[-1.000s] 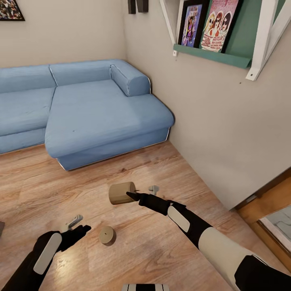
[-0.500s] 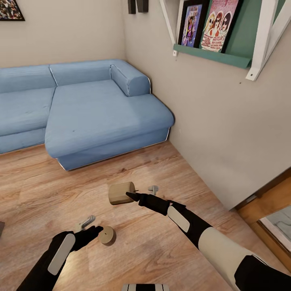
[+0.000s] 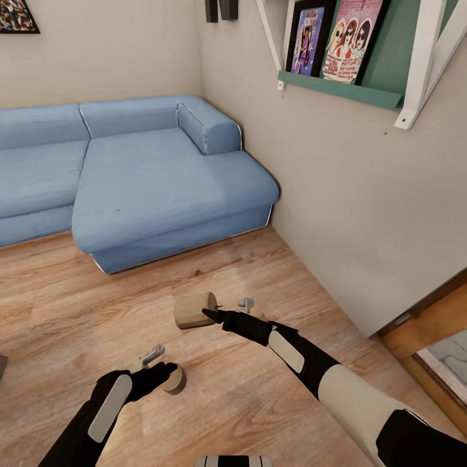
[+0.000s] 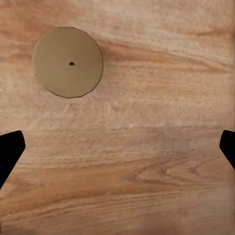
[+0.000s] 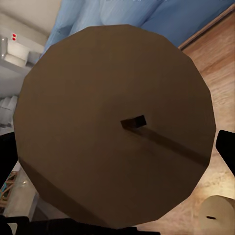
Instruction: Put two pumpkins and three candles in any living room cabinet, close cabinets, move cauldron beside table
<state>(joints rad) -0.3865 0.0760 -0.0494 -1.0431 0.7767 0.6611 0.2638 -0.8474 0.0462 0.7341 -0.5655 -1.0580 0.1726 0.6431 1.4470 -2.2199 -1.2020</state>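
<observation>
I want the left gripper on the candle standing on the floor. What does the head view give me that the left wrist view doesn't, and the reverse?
Head view adds: the right gripper holding a second beige candle on its side, the blue sofa, and the left gripper beside the short beige floor candle. Left wrist view adds: that candle's round top with its wick dot, off to one side of the wide-open black fingertips. Both: the floor candle upright on the wooden floor.

A blue sectional sofa (image 3: 149, 175) is set in the corner on a wood plank floor (image 3: 52, 311). Two framed posters (image 3: 337, 35) are propped on a green wall shelf (image 3: 340, 87) with white brackets (image 3: 421, 71).
</observation>
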